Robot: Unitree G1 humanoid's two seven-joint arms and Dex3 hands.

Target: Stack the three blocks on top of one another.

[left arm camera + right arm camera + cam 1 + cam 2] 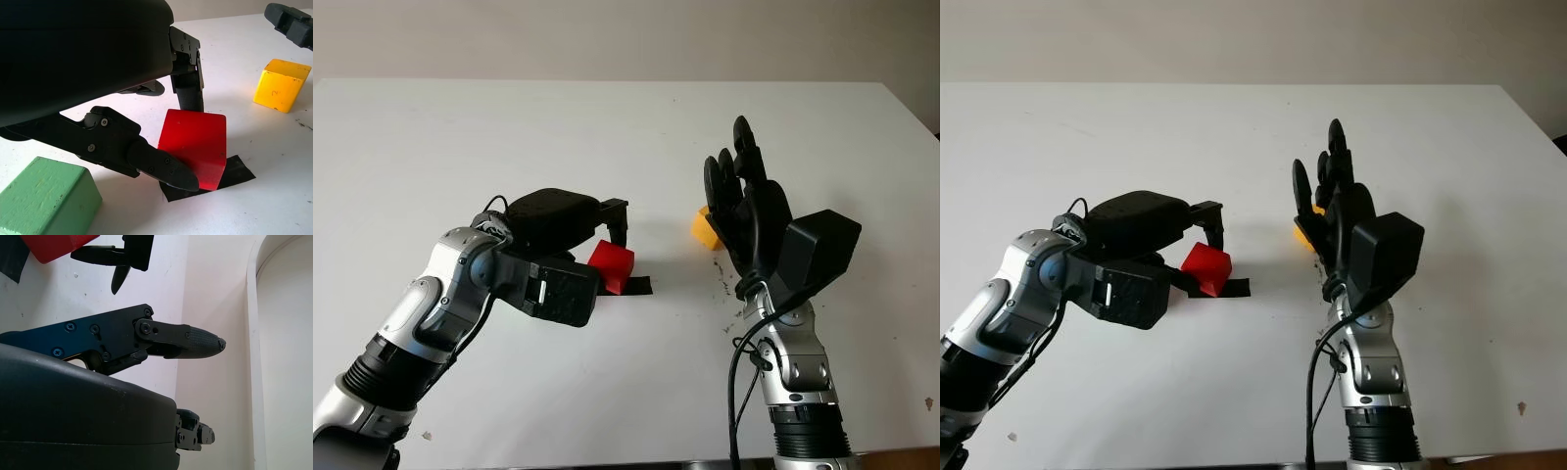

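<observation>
over black tape patch (239, 169), left hand (161, 142) grips red block (195, 144); right hand (744, 211) open nr yellow block (281, 84).

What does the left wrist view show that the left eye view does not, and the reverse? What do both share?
The left wrist view adds the green block beside the left hand. The left eye view adds the table to its far edge and the whole open right hand, raised near the yellow block. Both: the left hand closed on the red block over black tape.
</observation>
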